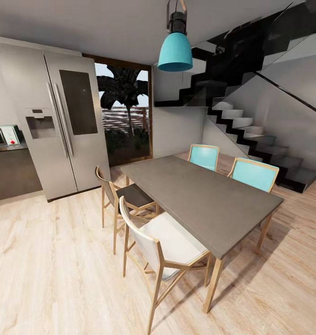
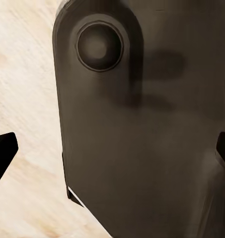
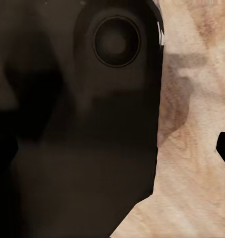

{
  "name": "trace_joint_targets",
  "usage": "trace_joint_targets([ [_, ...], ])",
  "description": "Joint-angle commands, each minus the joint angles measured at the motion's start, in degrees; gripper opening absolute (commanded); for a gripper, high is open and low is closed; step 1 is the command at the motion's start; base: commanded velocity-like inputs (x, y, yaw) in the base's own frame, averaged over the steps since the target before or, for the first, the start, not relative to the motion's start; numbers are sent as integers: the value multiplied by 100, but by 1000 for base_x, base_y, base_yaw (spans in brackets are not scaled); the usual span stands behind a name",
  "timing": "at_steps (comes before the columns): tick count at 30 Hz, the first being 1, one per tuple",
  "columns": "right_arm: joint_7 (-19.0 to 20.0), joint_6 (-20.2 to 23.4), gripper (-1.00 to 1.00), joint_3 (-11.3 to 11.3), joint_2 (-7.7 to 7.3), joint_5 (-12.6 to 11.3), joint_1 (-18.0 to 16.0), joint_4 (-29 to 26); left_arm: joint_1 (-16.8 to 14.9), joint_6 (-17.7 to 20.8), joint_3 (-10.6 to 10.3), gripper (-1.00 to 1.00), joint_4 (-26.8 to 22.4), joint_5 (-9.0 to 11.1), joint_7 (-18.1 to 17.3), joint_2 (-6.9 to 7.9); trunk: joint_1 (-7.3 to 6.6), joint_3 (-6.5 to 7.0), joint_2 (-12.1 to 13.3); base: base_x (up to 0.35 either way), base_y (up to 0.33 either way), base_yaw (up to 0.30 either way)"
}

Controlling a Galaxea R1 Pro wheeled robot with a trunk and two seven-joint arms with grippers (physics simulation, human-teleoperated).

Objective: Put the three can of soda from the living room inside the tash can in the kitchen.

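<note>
The soda cans and the trash can are out of view. The kitchen's stainless-steel double-door fridge (image 1: 60, 125) stands at the left of the head view, beside a dark cabinet (image 1: 11, 174). My left gripper (image 2: 112, 153) hangs open over the robot's dark base (image 2: 142, 124) and the wood floor, with nothing between its black fingertips (image 2: 3, 153). My right gripper (image 3: 112, 148) is likewise open and empty above the dark base (image 3: 77, 124). One fingertip (image 3: 224, 148) shows against the floor.
A grey dining table (image 1: 199, 200) stands ahead on the right with wooden chairs (image 1: 153, 242) around it, two with turquoise backs (image 1: 253, 174). A teal lamp (image 1: 175, 49) hangs above. Black stairs (image 1: 269, 149) rise at the right. Light plank floor (image 1: 50, 260) lies open toward the fridge.
</note>
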Motion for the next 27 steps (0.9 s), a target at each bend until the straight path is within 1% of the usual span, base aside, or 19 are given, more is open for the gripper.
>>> trace_joint_targets([
  [1,14,-33,100,-1,-33,1,-8,-33,-33,-33,0,100,-33,13,7,14,0,0,0,0,0,0],
  [4,29,-130,100,-2,-130,1,-12,-130,-133,-130,3,100,-131,23,8,22,0,0,0,0,0,0],
  [7,97,-226,100,-4,-226,2,-24,-228,-168,-226,23,100,-229,37,16,24,0,0,0,0,0,0],
  [8,347,-573,100,-8,-369,2,-72,-2235,-180,-633,31,100,-2210,40,22,11,0,0,0,0,0,0],
  [10,523,-586,100,-12,-432,-1,-101,-2548,-184,-587,37,100,-2611,41,25,2,0,0,0,0,0,0],
  [11,703,-594,100,-32,-500,-6,-124,-2853,-187,-496,40,100,-3017,42,26,-4,0,0,0,0,0,0],
  [12,789,-597,100,-52,-528,-8,-132,-3008,-188,-442,44,100,-3224,42,27,-6,0,0,0,0,0,0],
  [13,1004,-603,100,-149,-582,-12,-157,-3516,-184,-275,47,100,-3873,43,28,-10,0,0,0,0,0,0],
  [15,1100,-597,100,-209,-598,-13,-166,-3900,-179,-197,49,100,-4336,43,31,-12,0,0,0,0,0,0],
  [16,1185,-558,100,-266,-594,-16,-174,-4571,-172,-122,46,100,-5051,38,35,-10,0,0,0,0,0,0],
  [18,1218,-506,100,-287,-586,-24,-177,-5036,-168,-93,35,100,-5544,26,36,-8,0,0,0,0,0,0],
  [19,1250,-337,100,-297,-575,-33,-177,-5688,-163,-67,32,100,-6318,13,37,-5,0,0,0,0,0,0],
  [21,1262,-177,100,-299,-572,-36,-176,-6111,-159,-58,31,100,-6843,12,37,1,0,0,0,0,0,0],
  [22,1270,-13,100,-303,-568,-38,-174,-6556,-143,-53,30,100,-7338,22,36,2,0,0,0,0,0,0],
  [24,1275,114,100,-304,-568,-40,-161,-7055,-118,-55,29,100,-7736,30,33,3,0,0,0,0,0,0],
  [26,1278,195,100,-307,-570,-40,-138,-7555,-97,-56,29,100,-7999,35,30,9,0,0,0,0,0,0],
  [27,1280,237,100,-310,-575,-41,-103,-8000,-82,-74,29,100,-8158,34,18,18,0,0,0,0,0,0],
])
